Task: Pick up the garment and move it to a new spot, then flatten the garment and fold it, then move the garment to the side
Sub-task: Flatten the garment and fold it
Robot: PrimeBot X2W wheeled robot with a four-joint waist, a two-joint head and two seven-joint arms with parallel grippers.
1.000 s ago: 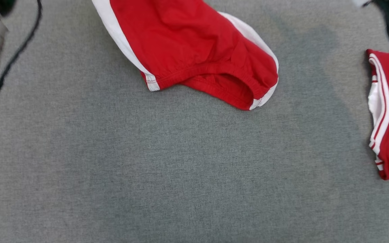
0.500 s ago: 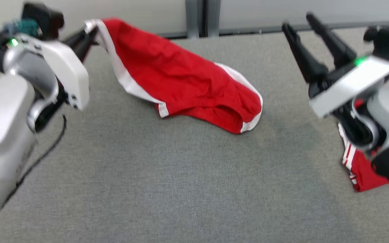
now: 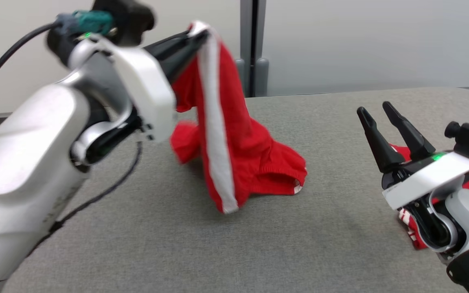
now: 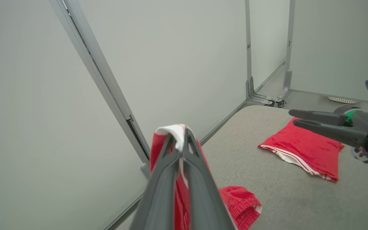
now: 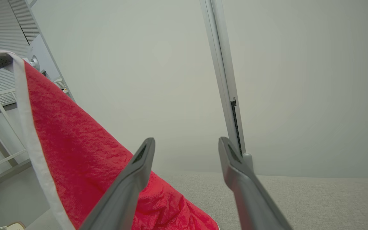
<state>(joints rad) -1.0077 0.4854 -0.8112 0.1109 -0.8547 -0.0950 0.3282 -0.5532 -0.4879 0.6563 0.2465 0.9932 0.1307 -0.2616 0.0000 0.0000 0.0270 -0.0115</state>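
Shorts (image 3: pixel 238 162), red with a white side stripe, were already partly lifted off the grey surface (image 3: pixel 320 236) a second ago. Now the left hand (image 3: pixel 196 38), pinching their white edge, has hoisted them near the centre, lower end still touching. Meanwhile the right hand (image 3: pixel 373 108) has spread wide, empty, over a folded red garment (image 4: pixel 302 148). Judging by this, pick-up is under way, relocation next.

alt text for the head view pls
The left gripper, shut on a corner of a red garment with a white stripe, holds it up while the rest drapes onto the grey table. At the right, the open, empty right gripper partly hides a folded garment.
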